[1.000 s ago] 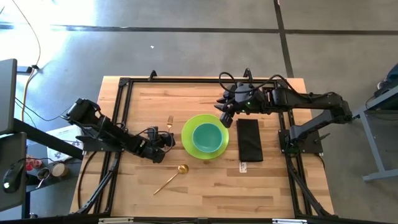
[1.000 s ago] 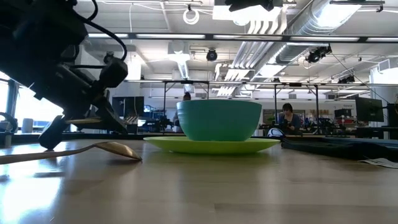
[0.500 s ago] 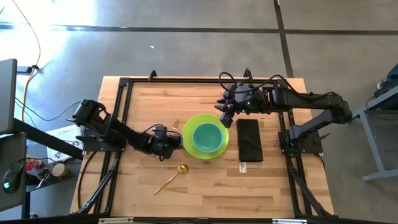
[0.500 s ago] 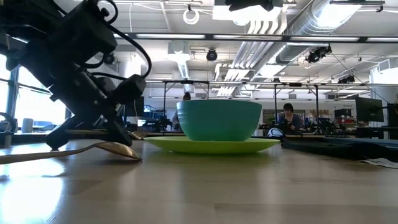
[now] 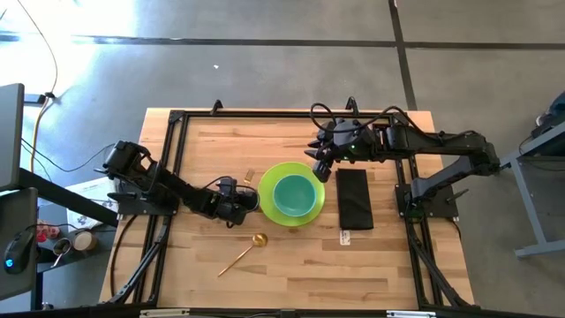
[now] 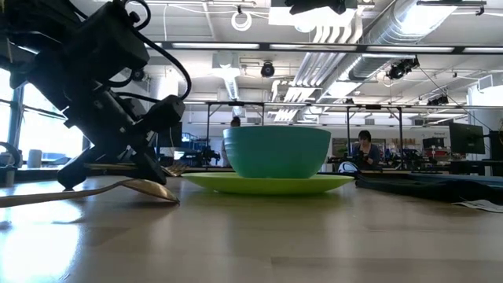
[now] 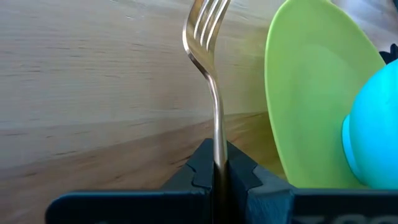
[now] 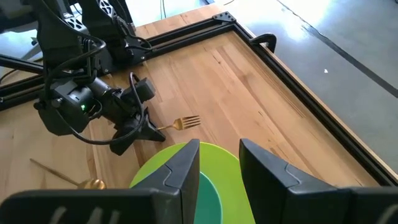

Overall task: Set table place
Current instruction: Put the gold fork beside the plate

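Note:
A gold fork point(image 5: 248, 177) is held in my left gripper point(image 5: 235, 200), just left of a lime green plate point(image 5: 269, 208) that carries a teal bowl point(image 5: 296, 194). The fork's tines point(image 7: 205, 18) point to the table's far side, beside the plate's rim point(image 7: 292, 93). A gold spoon point(image 5: 244, 251) lies flat near the table's front, left of centre. A dark folded napkin point(image 5: 354, 198) lies flat to the right of the plate. My right gripper point(image 8: 219, 165) is open and empty above the plate's far right edge. My left gripper pinches the fork's handle point(image 7: 217, 163) between its two fingers. The fingers slant down from the table's near left and lie along the fork, which sticks out past them toward the far side. The fork is low over the wood; whether its tines touch the table cannot be told.
The black rail frame point(image 5: 265, 115) runs along the table's far edge and down both sides. A small white tag point(image 5: 345, 237) lies at the napkin's near end. Bare wood point(image 5: 353, 274) stretches along the near side. People sit at desks in the room behind point(image 6: 363, 145).
My left gripper has moved down a little beside the plate's left rim, carrying the fork with it. The fork's tines now point to the far side close beside the plate. It has kept still for the last half second.

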Robot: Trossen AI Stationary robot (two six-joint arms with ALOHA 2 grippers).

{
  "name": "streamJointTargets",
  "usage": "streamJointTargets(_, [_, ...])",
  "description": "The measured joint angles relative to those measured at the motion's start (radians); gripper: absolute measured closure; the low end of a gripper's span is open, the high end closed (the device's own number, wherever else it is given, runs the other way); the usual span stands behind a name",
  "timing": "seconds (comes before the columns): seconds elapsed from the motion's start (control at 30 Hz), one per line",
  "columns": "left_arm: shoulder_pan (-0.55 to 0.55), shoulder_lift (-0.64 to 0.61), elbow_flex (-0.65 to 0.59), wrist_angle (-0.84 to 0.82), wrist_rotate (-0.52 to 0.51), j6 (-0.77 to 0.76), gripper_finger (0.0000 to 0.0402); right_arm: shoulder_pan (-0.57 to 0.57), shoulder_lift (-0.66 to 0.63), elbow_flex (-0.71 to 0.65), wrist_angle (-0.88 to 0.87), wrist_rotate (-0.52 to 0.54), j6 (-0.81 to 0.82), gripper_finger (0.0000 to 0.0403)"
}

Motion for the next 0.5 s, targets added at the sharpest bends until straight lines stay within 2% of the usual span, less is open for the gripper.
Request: streamJointTargets(0.5, [0.0, 0.001, 0.0, -0.011, 0.008, 0.001, 0.0381, 0.0, 0.0, 0.0, 0.0, -0.003, 0.0, 0.0297])
